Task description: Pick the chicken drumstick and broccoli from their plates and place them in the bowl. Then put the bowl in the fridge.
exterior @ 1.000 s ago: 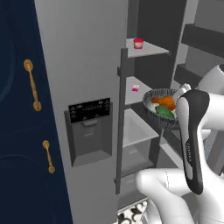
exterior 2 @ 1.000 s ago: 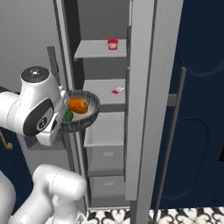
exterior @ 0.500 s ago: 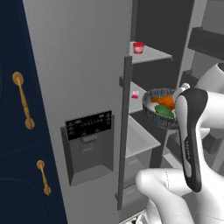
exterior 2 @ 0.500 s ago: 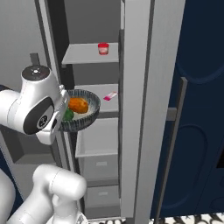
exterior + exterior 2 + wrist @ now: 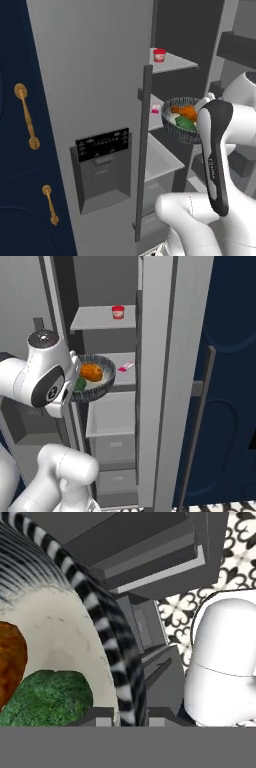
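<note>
The left base view shows the fridge (image 5: 100, 100) door face with its dark dispenser panel (image 5: 102, 145) and long bar handle (image 5: 144, 150), plus brass handles (image 5: 27, 115) on the navy cabinet (image 5: 15, 165); the right base view looks straight into the open compartment instead, with grey shelves (image 5: 105, 318) and drawers (image 5: 115, 446) below; a small red cup (image 5: 118, 311) stands on the upper shelf and a pink item (image 5: 126, 366) lies on the next one; the bowl (image 5: 181, 131) hangs in the air in front of the middle shelf, level, with the chicken drumstick (image 5: 184, 111) and the broccoli (image 5: 186, 123) inside, touching each other; the hand view shows the bowl's ribbed rim (image 5: 112, 647) running between the gripper (image 5: 129, 716) tips, which are closed on that rim from either side; the arm hides the bowl's near edge in both base views; the drumstick is cut off in the hand view, so its narrow end and long axis cannot be made out.
</note>
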Controlling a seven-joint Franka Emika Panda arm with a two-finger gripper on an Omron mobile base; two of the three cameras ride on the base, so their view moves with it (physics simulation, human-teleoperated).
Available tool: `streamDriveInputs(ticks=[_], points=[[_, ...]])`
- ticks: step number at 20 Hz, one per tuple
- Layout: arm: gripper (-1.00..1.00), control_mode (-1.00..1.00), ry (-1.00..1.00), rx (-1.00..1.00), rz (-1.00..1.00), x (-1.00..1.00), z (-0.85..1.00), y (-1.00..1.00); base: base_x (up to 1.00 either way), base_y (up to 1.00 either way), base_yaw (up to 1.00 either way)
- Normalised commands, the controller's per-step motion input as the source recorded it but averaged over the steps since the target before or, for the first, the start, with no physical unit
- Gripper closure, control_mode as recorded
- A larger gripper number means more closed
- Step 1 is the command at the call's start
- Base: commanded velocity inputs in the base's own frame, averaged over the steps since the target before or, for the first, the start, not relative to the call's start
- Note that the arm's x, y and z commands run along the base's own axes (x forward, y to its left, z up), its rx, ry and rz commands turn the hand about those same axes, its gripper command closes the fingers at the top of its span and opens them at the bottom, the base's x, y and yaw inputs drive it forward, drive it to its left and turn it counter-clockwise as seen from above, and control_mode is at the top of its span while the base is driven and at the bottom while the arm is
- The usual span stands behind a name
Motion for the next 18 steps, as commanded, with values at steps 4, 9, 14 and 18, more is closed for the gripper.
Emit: streamDriveInputs(ticks=[4, 9, 14, 18], points=[[1.00, -1.00, -0.11, 0.00, 0.02, 0.48, 0.00, -0.27, 0.00, 0.00, 0.00], [1.00, -1.00, -0.06, -0.01, 0.03, 0.73, -0.17, 0.00, 0.00, 0.00, 0.00], [1.00, -1.00, -0.03, -0.02, 0.04, 0.70, -0.22, 0.00, 0.00, 0.00, 0.00], [1.00, -1.00, 0.00, -0.01, 0.07, 0.64, -0.19, 0.01, 0.00, 0.00, 0.00]])
